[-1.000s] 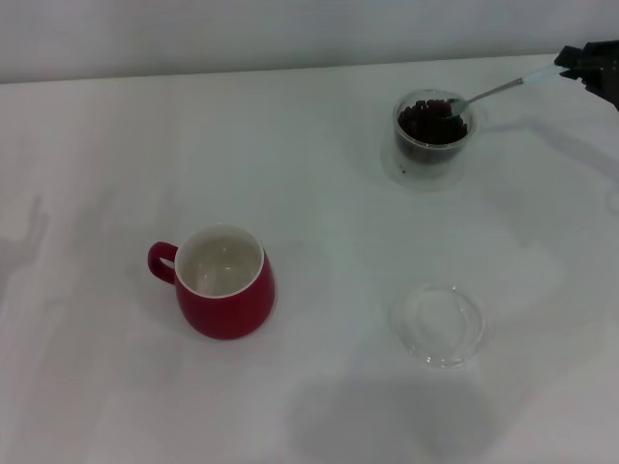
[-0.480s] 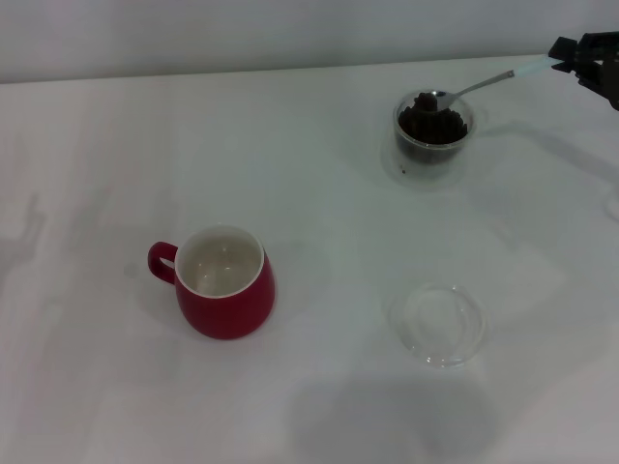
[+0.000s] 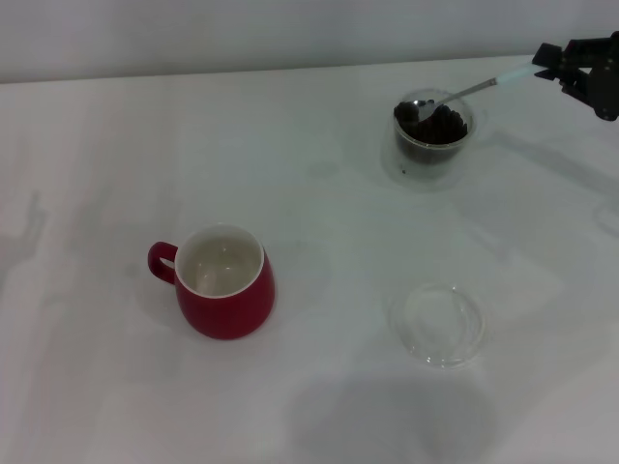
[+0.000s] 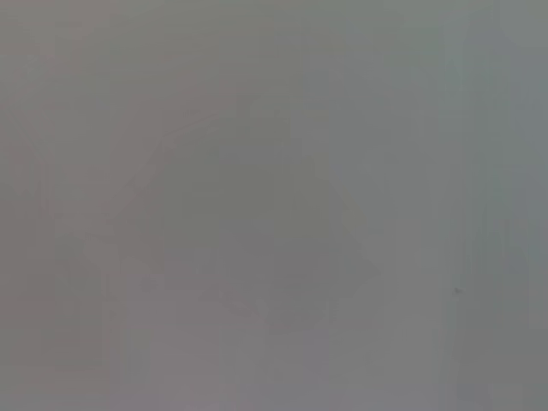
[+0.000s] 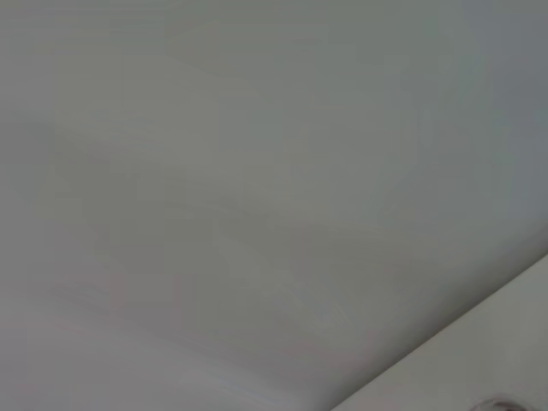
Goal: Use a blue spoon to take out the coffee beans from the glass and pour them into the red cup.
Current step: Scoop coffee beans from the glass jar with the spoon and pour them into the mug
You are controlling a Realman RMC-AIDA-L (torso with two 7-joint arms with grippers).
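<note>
In the head view my right gripper [image 3: 547, 60] is at the far right edge, shut on the pale-blue handle of the blue spoon [image 3: 474, 89]. The spoon slants down to the left, its metal bowl at the left rim of the glass [image 3: 432, 134], holding a few coffee beans. The glass stands at the back right with a heap of coffee beans [image 3: 440, 126] inside. The red cup [image 3: 224, 282] stands at the front left, white inside showing no beans, handle to the left. My left gripper is out of view.
A flat clear glass saucer [image 3: 440, 324] lies on the white table [image 3: 309, 193] in front of the glass. The wrist views show only blank pale surface.
The spoon has lifted and moved left across the glass with my right gripper, its bowl going from the right side of the beans to the left rim.
</note>
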